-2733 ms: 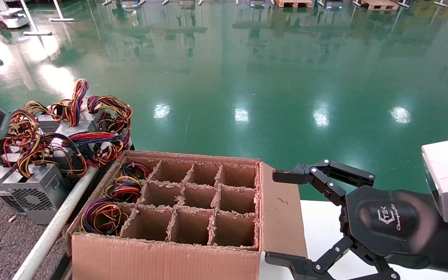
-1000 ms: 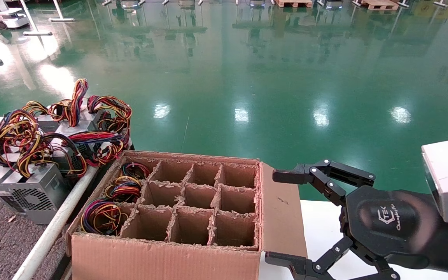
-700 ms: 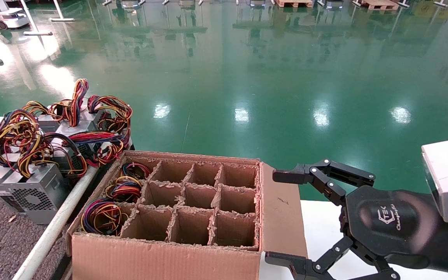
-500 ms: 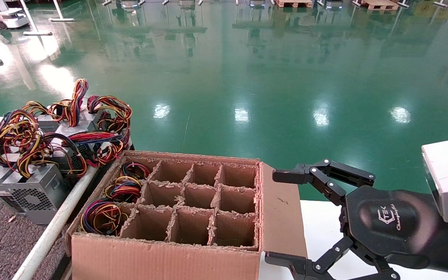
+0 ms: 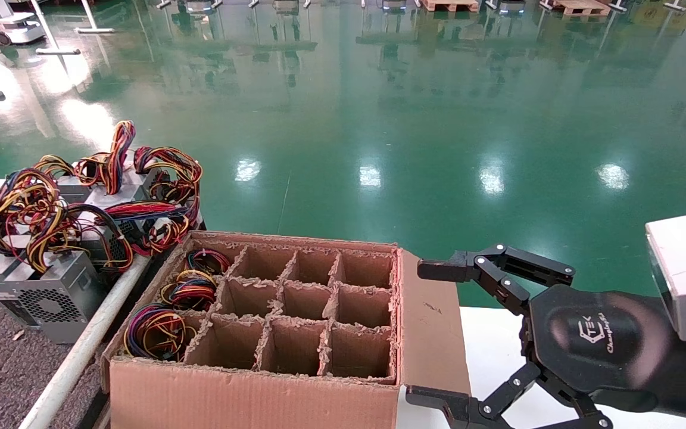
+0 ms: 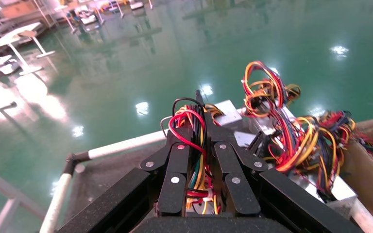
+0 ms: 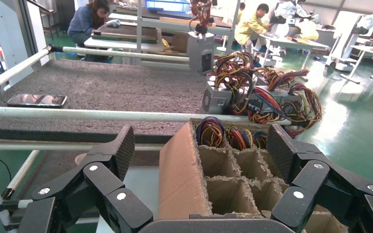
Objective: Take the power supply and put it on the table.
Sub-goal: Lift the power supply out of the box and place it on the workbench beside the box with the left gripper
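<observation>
Hanging by its wires (image 6: 194, 162), pinched in the left claw (image 6: 197, 138), the power supply (image 7: 200, 51) is being carried over the bench (image 7: 102, 87). A slow, upright lowering clear of the other units (image 5: 39, 292) is being called for. The right claw (image 5: 426, 332) is being held spread beside the carton (image 5: 248, 393).

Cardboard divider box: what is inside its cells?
The brown cardboard divider box holds coiled multicoloured wire bundles in its three left-column cells; the power-supply bodies beneath are hidden. The other cells look empty.
</observation>
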{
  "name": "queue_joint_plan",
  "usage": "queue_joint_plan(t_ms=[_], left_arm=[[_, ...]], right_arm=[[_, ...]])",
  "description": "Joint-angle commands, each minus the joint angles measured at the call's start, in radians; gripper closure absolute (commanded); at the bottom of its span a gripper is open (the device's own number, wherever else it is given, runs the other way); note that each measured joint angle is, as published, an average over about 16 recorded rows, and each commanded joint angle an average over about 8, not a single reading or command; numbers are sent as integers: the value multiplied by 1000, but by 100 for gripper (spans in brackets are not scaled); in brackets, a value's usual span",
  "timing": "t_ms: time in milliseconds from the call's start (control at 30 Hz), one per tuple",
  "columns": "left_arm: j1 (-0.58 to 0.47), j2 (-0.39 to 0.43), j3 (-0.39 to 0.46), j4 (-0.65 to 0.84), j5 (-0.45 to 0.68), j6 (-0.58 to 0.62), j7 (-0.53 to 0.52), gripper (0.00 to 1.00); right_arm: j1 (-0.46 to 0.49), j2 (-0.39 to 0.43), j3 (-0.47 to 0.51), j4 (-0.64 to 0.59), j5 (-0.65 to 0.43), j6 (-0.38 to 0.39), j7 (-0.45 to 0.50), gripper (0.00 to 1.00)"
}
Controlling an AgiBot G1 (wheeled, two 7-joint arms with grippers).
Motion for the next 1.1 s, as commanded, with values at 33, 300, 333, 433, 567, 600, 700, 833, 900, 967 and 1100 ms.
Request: queue_joint_plan(t_ms=[33, 300, 333, 433, 567, 600, 700, 833, 900, 967, 1100], left_arm=[[8, -1, 0, 6, 1, 7, 1, 100], [56, 9, -10, 32, -11, -3, 21, 100], [62, 12, -12, 35, -13, -7, 24, 100], [83, 20, -19, 41, -22, -16, 34, 100], [110, 30, -29, 49, -33, -23, 46, 100], [118, 32, -32, 50, -36, -25, 50, 100], [140, 38, -39, 55, -45, -29, 59, 100], [175, 47, -49, 62, -56, -41, 73, 100], [194, 53, -54, 65, -62, -50, 81, 100], [213, 59, -60, 67, -68, -61, 88, 100], [254, 73, -72, 71, -81, -79, 100, 100]], right_arm=[[0, 0, 0, 0, 0, 0, 0, 0], [0, 0, 0, 0, 0, 0, 0, 0], [0, 0, 0, 0, 0, 0, 0, 0], [0, 0, 0, 0, 0, 0, 0, 0], [0, 0, 0, 0, 0, 0, 0, 0], [0, 0, 0, 0, 0, 0, 0, 0], [0, 0, 0, 0, 0, 0, 0, 0], [0, 0, 0, 0, 0, 0, 0, 0], [0, 0, 0, 0, 0, 0, 0, 0], [0, 0, 0, 0, 0, 0, 0, 0], [0, 0, 0, 0, 0, 0, 0, 0]])
